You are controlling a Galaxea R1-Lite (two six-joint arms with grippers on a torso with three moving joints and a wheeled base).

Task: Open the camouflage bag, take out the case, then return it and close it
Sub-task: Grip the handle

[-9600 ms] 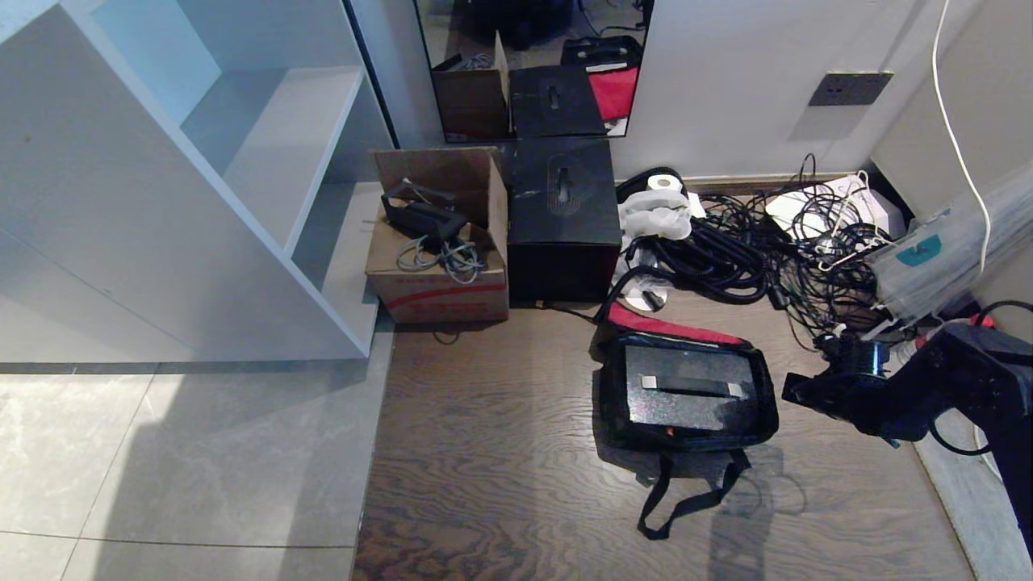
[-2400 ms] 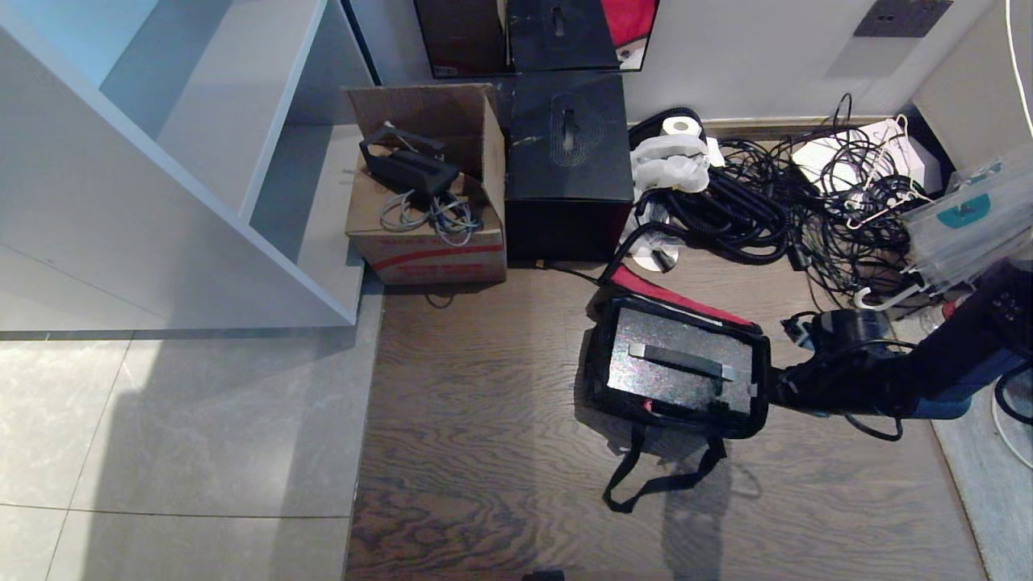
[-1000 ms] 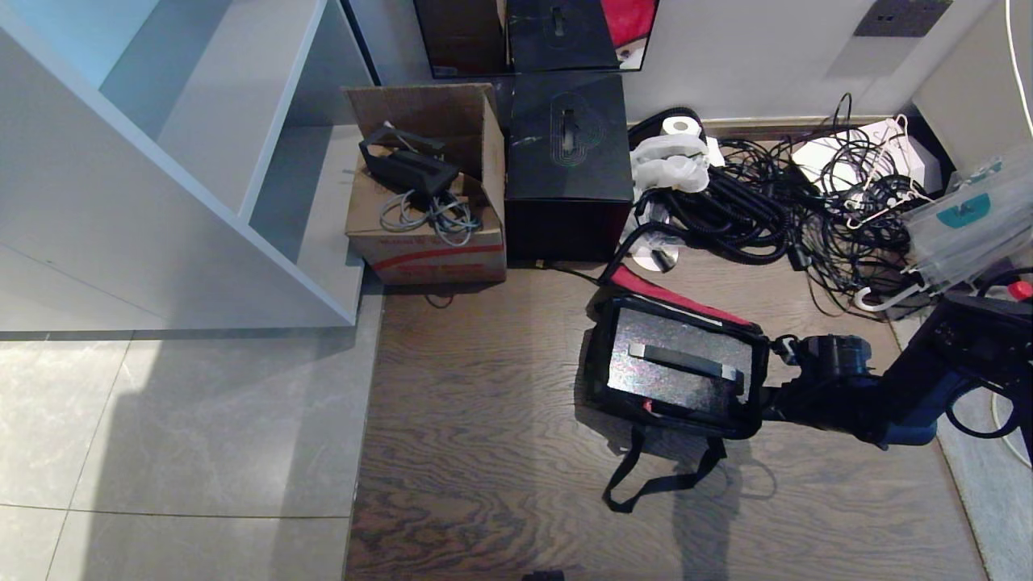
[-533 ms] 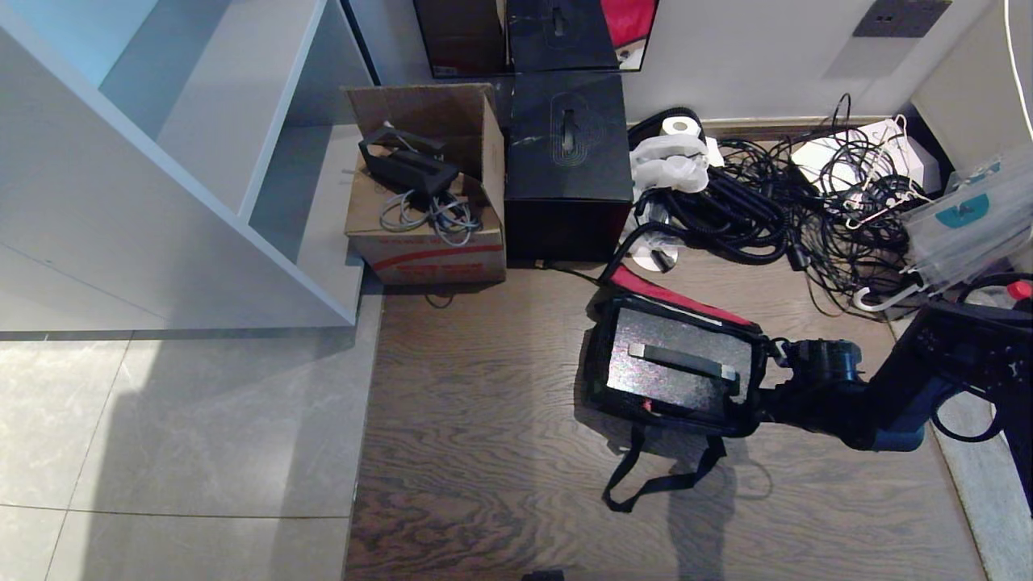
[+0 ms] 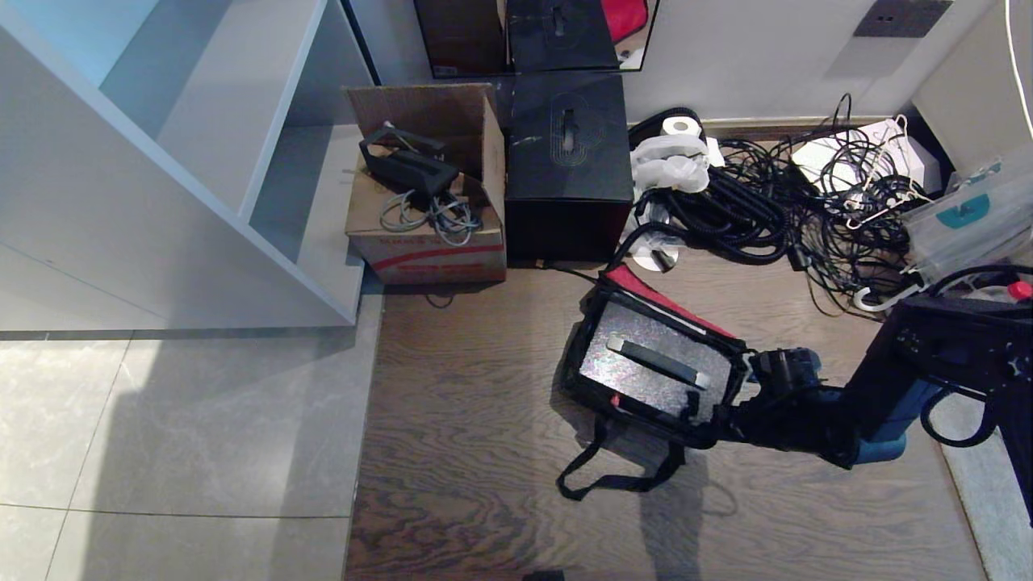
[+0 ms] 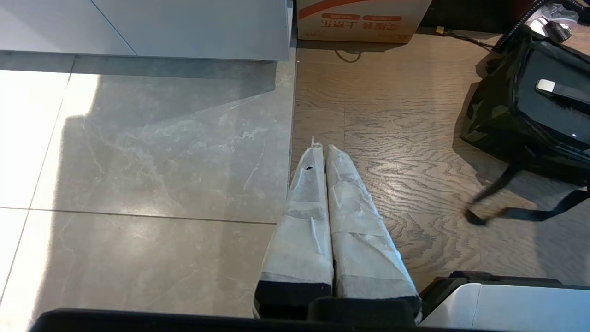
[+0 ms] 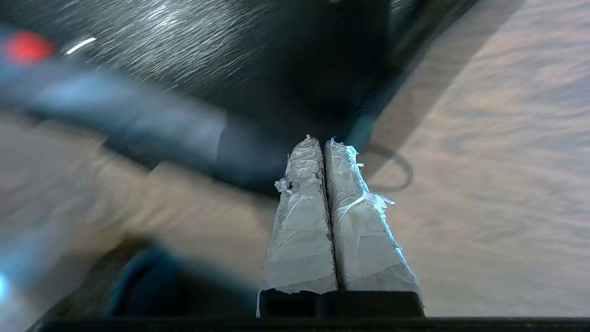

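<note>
The camouflage bag (image 5: 583, 379) is seen lying open on the wooden floor (image 5: 484, 452), a little right of centre in the head view, its red-lined lid (image 5: 658, 300) folded back toward one o'clock. The case (image 5: 646, 379) is lodged flat inside it, glittery face up, with the handle (image 5: 658, 363) running from ten to four o'clock. The strap (image 5: 613, 476) is trailed on the floor at six o'clock from the bag.

The right gripper (image 5: 700, 426) is reached in from three o'clock and is set at the bag's near right corner; its taped fingers (image 7: 304, 193) are pressed together, and nothing can be made out between them. Whether the bag's edge is touched cannot be told.

The left gripper (image 6: 321, 146) is held over the floor, well apart from the bag at its seven o'clock side, with its fingers also pressed together.

A black cube box (image 5: 569, 161) and a cardboard box (image 5: 424, 242) are stood against the wall at twelve o'clock, with a tangle of cables (image 5: 775, 210) at two o'clock.
</note>
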